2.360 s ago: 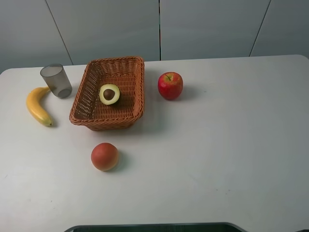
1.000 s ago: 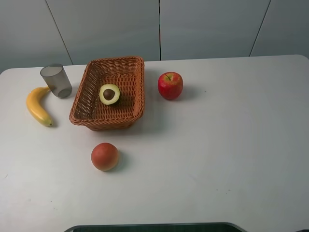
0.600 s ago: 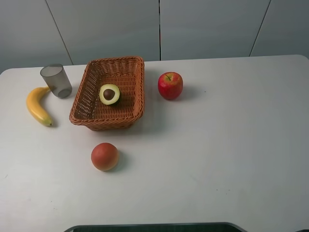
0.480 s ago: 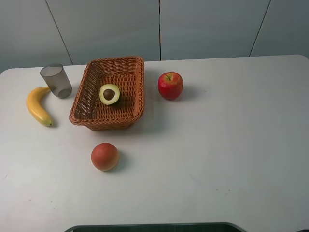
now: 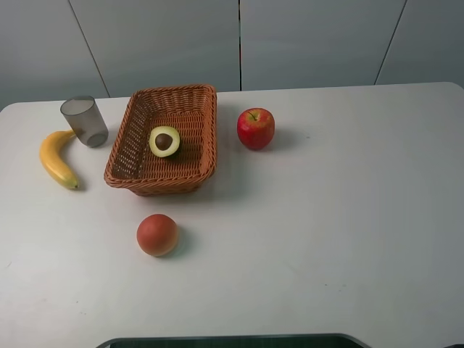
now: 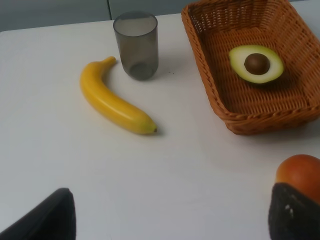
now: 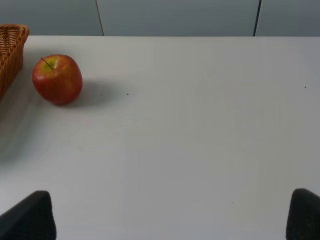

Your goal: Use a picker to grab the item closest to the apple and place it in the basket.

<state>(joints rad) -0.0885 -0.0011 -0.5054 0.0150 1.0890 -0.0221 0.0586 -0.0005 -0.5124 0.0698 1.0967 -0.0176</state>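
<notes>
One of each thing lies on the white table [image 5: 348, 217]: one apple [image 5: 255, 128], one basket [image 5: 138, 163], one avocado half [image 5: 164, 141], one banana [image 5: 56, 157], one grey cup [image 5: 84, 121] and one round orange-red fruit [image 5: 157, 234].

The avocado half lies inside the basket, cut side up with its brown pit showing, near the basket's middle. The basket stands left of the apple, close beside it but apart. The apple stands upright with its stem up, on bare table. The grey cup stands upright at the far left, just beyond the banana's far tip; whether they touch I cannot tell. The banana lies left of the basket, curved, apart from it. The round orange-red fruit sits alone on the near side of the basket, well apart from the apple. Nothing lies between the apple and the basket.

Neither arm appears in the high view. In the left wrist view the left gripper [image 6: 170, 220] shows only two dark fingertips at the lower corners, spread wide, holding nothing; the round fruit peeks over one of them. The right gripper [image 7: 170, 217] is likewise spread wide over bare table, the apple far ahead of it.
</notes>
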